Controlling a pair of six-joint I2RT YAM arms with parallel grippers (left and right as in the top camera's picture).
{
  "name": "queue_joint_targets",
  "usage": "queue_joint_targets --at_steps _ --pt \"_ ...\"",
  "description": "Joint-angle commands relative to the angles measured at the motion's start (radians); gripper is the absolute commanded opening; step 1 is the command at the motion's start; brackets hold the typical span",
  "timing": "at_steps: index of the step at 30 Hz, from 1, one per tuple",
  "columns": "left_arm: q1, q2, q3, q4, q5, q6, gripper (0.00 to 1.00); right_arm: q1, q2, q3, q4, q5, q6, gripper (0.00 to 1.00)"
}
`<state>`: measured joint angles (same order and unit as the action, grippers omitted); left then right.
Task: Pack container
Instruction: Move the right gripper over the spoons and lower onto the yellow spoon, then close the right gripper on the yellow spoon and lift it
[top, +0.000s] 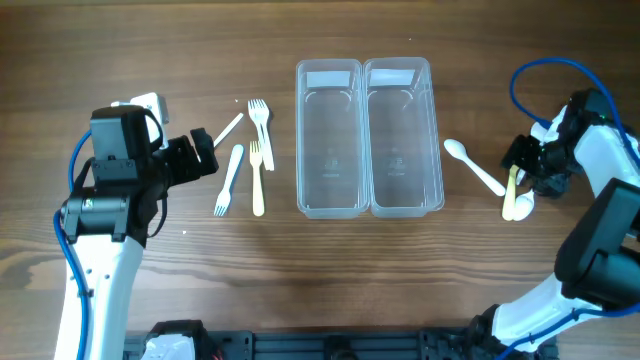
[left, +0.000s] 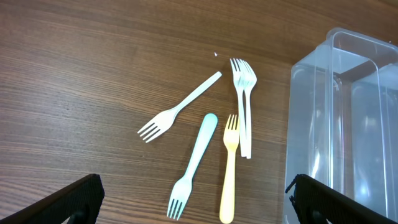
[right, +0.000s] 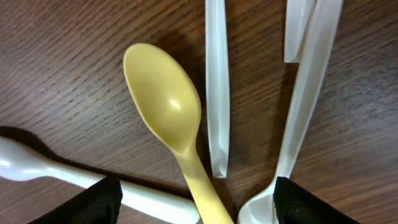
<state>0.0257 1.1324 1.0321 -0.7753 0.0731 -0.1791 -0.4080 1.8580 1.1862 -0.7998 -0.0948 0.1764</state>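
Two clear empty containers (top: 300, 140) (top: 438, 140) stand side by side mid-table. To their left lie several forks: a white one (left: 180, 106), a light blue one (left: 193, 165), a yellow one (left: 229, 168) and two stacked white ones (left: 244, 106). My left gripper (left: 199, 211) is open and empty, just short of the forks. To the right lie a white spoon (top: 473, 165), a yellow spoon (right: 168, 106) and white utensil handles (right: 216, 87). My right gripper (right: 193, 205) is open low over them, its fingers either side of the yellow spoon's handle.
The near container's wall (left: 311, 124) stands just right of the forks. A white spoon bowl (top: 522, 207) lies beside the yellow spoon. The right arm's blue cable (top: 525, 85) loops above the spoons. The table is bare wood.
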Motion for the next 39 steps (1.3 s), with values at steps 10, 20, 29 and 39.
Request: queue_joint_targets --at_steps 10,20,29,39 --pt "0.006 0.001 0.017 -0.012 -0.002 0.018 1.00 0.062 0.106 -0.004 0.003 0.062 0.037 0.49" --pt "0.006 0.001 0.017 -0.027 -0.002 0.018 1.00 0.062 0.108 -0.003 -0.065 0.062 0.071 0.21" --pt "0.006 0.001 0.017 -0.026 -0.003 0.018 1.00 0.062 -0.124 0.006 -0.114 0.032 0.085 0.18" --pt "0.006 0.001 0.017 -0.027 -0.002 0.018 1.00 0.068 -0.519 0.012 -0.087 -0.014 0.059 0.29"
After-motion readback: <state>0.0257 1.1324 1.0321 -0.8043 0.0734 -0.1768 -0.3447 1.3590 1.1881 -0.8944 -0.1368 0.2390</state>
